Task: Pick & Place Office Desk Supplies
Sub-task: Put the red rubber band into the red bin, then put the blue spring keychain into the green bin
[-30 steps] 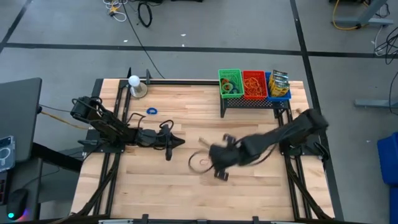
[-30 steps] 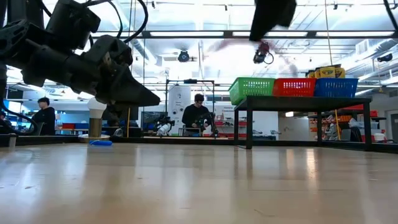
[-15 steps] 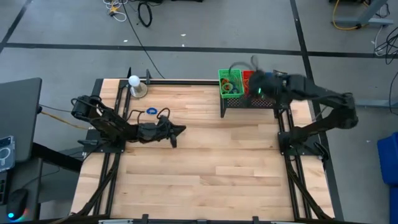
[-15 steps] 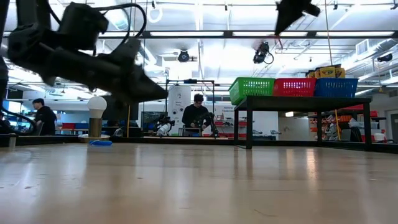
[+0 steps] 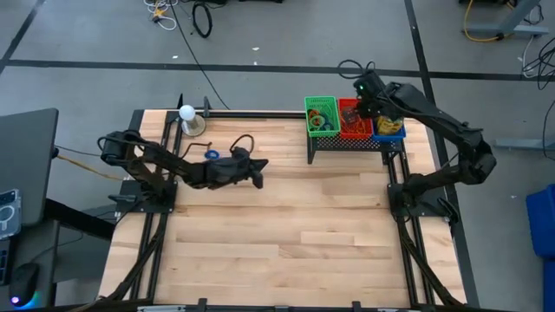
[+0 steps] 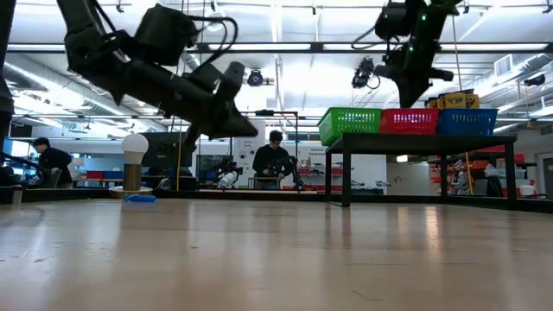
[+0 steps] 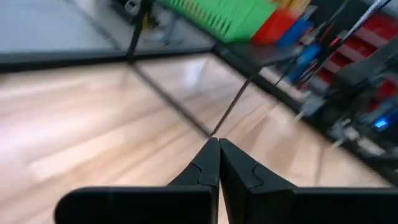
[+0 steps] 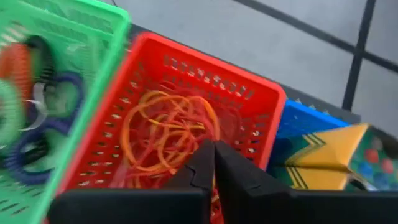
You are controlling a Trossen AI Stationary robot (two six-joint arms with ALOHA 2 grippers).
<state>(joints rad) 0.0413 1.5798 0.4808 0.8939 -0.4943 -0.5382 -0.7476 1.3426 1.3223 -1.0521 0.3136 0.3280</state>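
Observation:
My right gripper [image 5: 364,107] [image 8: 214,148] hangs shut above the red basket [image 8: 205,59], which holds a tangle of orange and red rubber bands [image 8: 163,140]. Beside it the green basket [image 5: 321,115] holds coloured rings, and the blue basket [image 5: 392,132] holds a yellow crayon box [image 8: 323,155]. A blue ring [image 5: 212,154] lies flat on the table at the far left. My left gripper [image 5: 258,176] [image 7: 219,144] is shut and hovers over the table's left half, holding nothing. My right gripper's shut fingertips point down over the red basket's bands. I cannot tell whether a band is caught between them.
The three baskets stand in a row on a black rack [image 5: 347,143] at the far right corner. A white ball on a round metal base [image 5: 187,116] stands at the far left. Bare wood [image 5: 295,234] fills the table's middle and near half. People sit in the room behind.
My right gripper has swung from the table's near middle up and toward the far right, over the baskets, rolling as it went. The thin loop that lay beside it is gone from the table. My left gripper has risen and drifted toward the far right.

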